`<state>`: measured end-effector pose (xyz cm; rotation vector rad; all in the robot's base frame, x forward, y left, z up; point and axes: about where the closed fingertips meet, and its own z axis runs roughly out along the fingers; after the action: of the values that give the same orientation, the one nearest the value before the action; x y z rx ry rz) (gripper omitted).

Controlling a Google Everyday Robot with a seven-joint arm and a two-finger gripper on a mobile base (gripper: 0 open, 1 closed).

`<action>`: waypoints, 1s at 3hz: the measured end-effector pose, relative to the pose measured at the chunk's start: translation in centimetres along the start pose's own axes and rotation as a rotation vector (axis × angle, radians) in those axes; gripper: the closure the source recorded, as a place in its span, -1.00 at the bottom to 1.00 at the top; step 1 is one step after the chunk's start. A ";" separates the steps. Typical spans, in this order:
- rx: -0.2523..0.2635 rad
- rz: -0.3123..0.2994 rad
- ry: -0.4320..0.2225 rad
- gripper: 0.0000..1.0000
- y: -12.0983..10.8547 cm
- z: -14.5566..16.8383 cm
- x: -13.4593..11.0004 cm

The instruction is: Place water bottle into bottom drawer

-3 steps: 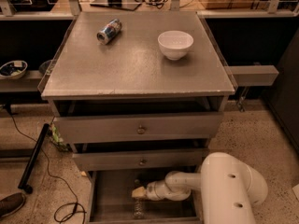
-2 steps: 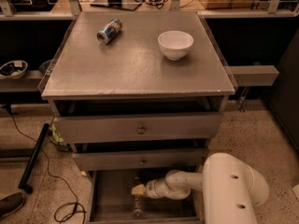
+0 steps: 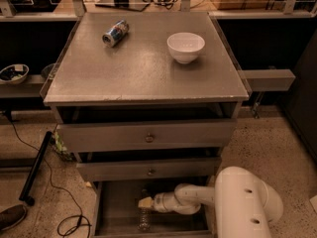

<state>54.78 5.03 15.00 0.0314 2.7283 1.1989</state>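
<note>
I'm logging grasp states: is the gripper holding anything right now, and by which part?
It cannot be told. The gripper is inside the bottom drawer, right at one end of the water bottle, but whether it grips the bottle does not show.

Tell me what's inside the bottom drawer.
The water bottle sits on the bottom drawer floor, with the gripper right by it. The arm hides the drawer's right side.

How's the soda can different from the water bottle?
The soda can is blue and silver; the water bottle is clear. The can lies on its side on the cabinet top; the bottle is down in the bottom drawer, right by the gripper. Both are small drink containers.
</note>
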 end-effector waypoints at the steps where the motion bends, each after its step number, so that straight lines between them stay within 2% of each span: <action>1: -0.017 0.019 -0.012 1.00 -0.3 0.6 0.1; 3: -0.021 0.035 -0.001 1.00 -0.6 1.1 0.8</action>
<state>54.22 5.49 13.69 0.0776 2.7246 1.2360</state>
